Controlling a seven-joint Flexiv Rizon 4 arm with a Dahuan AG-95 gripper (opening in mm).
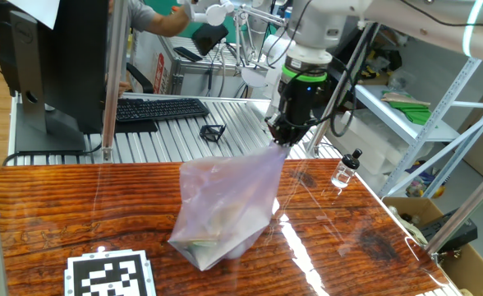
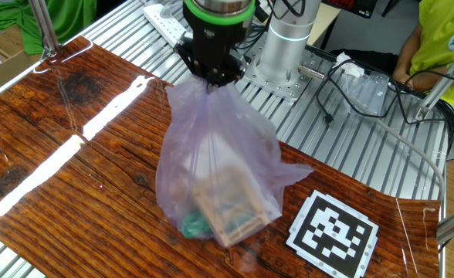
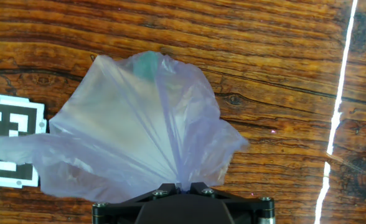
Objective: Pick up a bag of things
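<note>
The pale-lilac plastic bag hangs by its gathered top from my gripper above the wooden table. It also shows in the other fixed view and in the hand view. My gripper is shut on the bag's pinched neck, and in the hand view the gripper has its jaws closed on the plastic. Through the plastic I see the things: tan wooden blocks and a green piece at the bottom. The bag's bottom is at or just above the table; I cannot tell if it touches.
A small clear bottle with a black cap stands at the table's right edge. A printed marker sheet lies next to the bag. A keyboard and a small black object lie on the metal surface behind. A person is nearby.
</note>
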